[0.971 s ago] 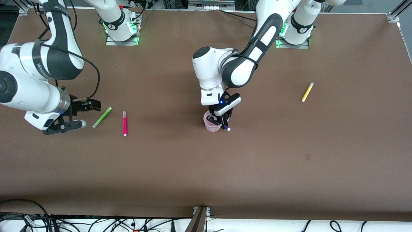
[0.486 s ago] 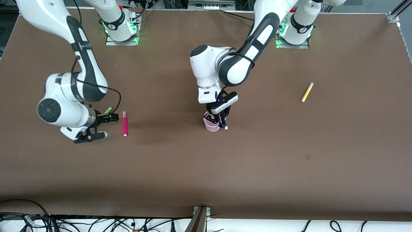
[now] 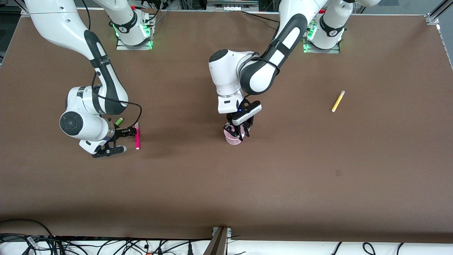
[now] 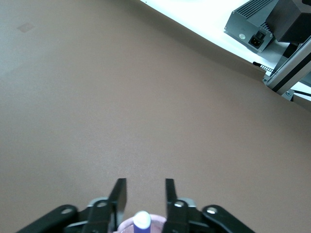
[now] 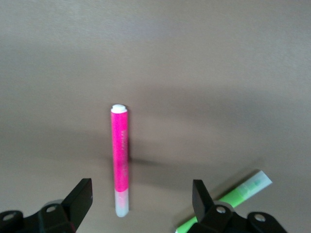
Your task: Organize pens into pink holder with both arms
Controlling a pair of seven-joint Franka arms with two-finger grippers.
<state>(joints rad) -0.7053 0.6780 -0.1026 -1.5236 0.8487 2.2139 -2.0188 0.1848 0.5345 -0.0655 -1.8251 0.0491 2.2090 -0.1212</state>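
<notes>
The pink holder (image 3: 231, 140) stands mid-table. My left gripper (image 3: 240, 131) hangs right over it, open. In the left wrist view the dark purple pen (image 4: 142, 220) stands in the holder (image 4: 154, 222), its pale tip between my left gripper's (image 4: 144, 194) spread fingers, touching neither. My right gripper (image 3: 121, 140) is open and low beside the magenta pen (image 3: 137, 136). In the right wrist view that pen (image 5: 120, 160) lies between the open right gripper's (image 5: 141, 191) fingers, nearer one of them. The light green pen (image 5: 243, 193) lies beside it, mostly hidden under the right arm in the front view (image 3: 119, 121). The yellow pen (image 3: 338, 101) lies toward the left arm's end.
The brown table (image 3: 318, 177) is bare apart from the pens and holder. The arm bases (image 3: 132, 32) stand along its edge farthest from the front camera. Cables lie off the table's front edge.
My right arm swung in over the green pen and lowered beside the magenta pen. My left gripper stayed over the holder; the purple pen's tip no longer juts out beside it.
</notes>
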